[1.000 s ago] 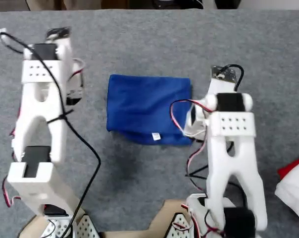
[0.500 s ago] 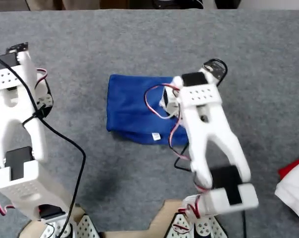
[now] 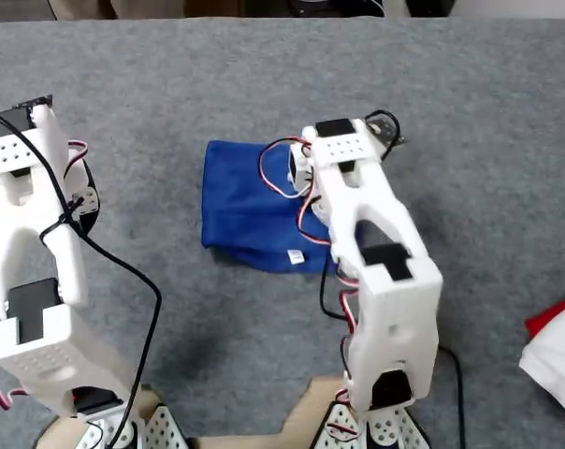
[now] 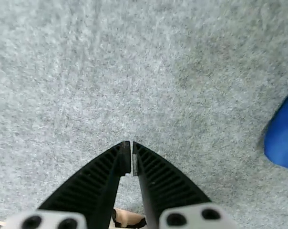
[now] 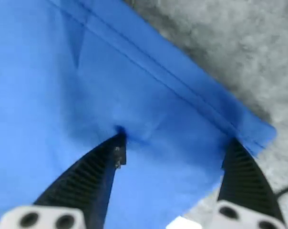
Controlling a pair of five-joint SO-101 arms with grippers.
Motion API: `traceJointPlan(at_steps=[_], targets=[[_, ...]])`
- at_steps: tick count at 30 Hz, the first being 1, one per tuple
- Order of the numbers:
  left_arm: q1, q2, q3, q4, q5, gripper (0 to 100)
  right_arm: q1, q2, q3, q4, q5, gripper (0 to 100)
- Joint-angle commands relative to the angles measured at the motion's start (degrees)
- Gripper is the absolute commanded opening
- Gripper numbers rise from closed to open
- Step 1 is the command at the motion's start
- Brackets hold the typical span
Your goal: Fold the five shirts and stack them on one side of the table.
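A folded blue shirt [image 3: 250, 206] lies in the middle of the grey table, a small white label at its near edge. My right arm stands over the shirt's right part. In the right wrist view my right gripper [image 5: 175, 148] is open, its fingertips [image 5: 118, 143] pressing down on the blue shirt [image 5: 63, 105] near a hemmed edge. My left arm stands at the table's left edge. In the left wrist view my left gripper [image 4: 131, 155] is shut with nothing in it, over bare grey felt, and a corner of the blue shirt [image 4: 283, 138] shows off to one side.
At the right edge of the table lie a white garment [image 3: 554, 360] and a bit of a red one [image 3: 556, 313]. The arms' bases [image 3: 357, 421] sit on a cardboard piece at the near edge. Bare felt lies beyond the shirt.
My right arm has swung left from beside the shirt to over its right part. My left arm has shifted left toward the table's edge.
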Motion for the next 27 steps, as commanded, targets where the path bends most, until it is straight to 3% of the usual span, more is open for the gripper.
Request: traceJointPlan(at_steps=[1, 12, 15, 21, 27], targets=[[0.6, -3.1, -0.5, 0.5, 0.1, 3, -1.3, 5.9, -6.4, -0.4, -0.5, 33.1], [1.0, -3.2, -0.5, 0.5, -0.3, 3, -1.3, 17.3, -20.8, 5.5, -0.5, 32.4], [1.0, -3.2, -0.6, 0.5, -0.3, 3, -1.2, 18.9, -24.0, 8.9, -0.3, 22.8], [1.0, -3.2, -6.1, 2.8, -0.3, 3, -1.1, 21.5, -28.4, 11.9, 8.4, 1.3], [0.5, -3.2, -8.8, 3.1, -0.3, 3, 1.4, 21.6, -38.5, 21.2, 10.8, 0.4]])
